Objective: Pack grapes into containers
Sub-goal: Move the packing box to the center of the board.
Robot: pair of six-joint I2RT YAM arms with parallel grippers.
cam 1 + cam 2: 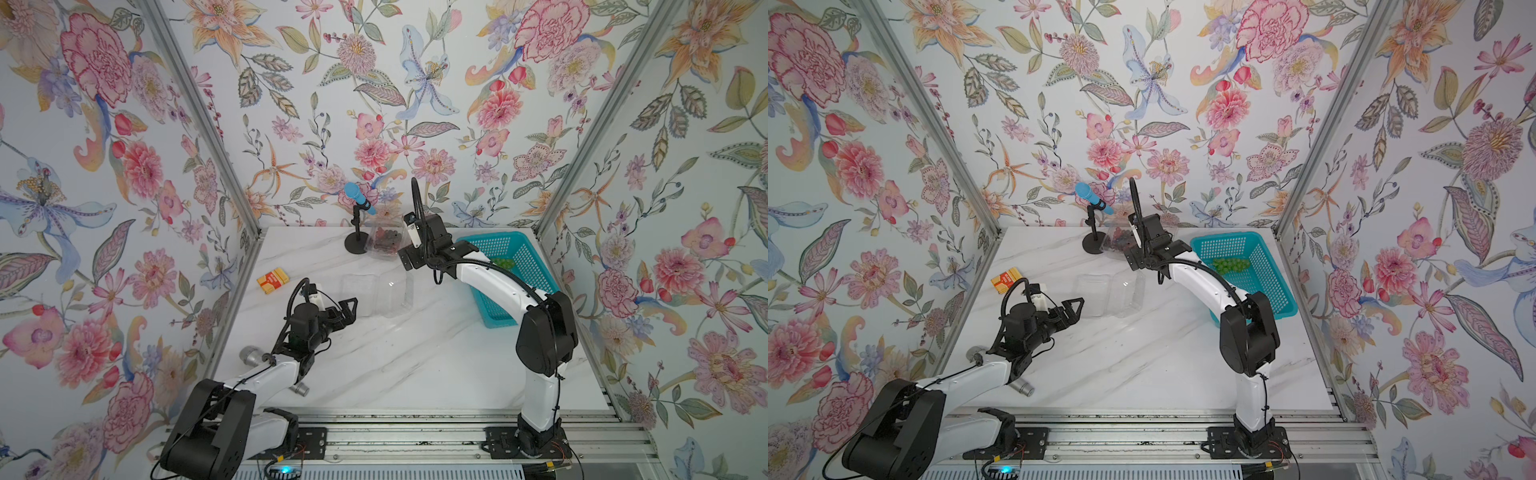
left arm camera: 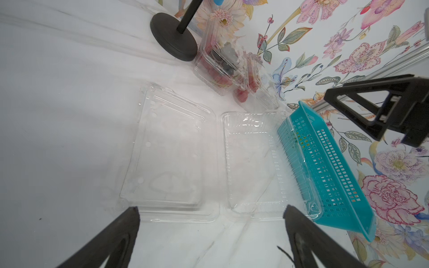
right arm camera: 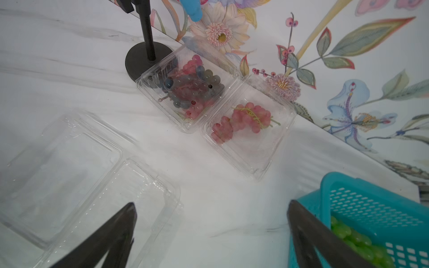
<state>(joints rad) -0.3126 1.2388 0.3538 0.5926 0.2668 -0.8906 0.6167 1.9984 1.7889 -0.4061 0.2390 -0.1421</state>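
Now | left gripper (image 2: 211,208), right gripper (image 3: 211,203): both spread wide, empty | we pinch green grapes (image 3: 362,243) mid-bunch, lift clear of basket (image 3: 371,208) wall, lower into empty box (image 2: 250,162).

Stereo pair looks down — wrist views (close) share empty container (image 2: 251,162) (image 3: 97,185).

3 clear boxes logged. Far end of table (image 1: 415,374): box 1 (image 3: 148,81), lid down, holds dark bunch (image 3: 209,77), with pink berries showing among the dark ones. Touching it, box 2 (image 3: 253,157), top open, red-pink bunch (image 3: 243,119) lying flat inside, green stem uppermost. Mid-table: box 3 (image 2: 250,167), opened flat, lid and ribbed base side by side, empty. Outside the boxes: green bunch (image 1: 1231,264), lying in teal basket (image 1: 1273,278).
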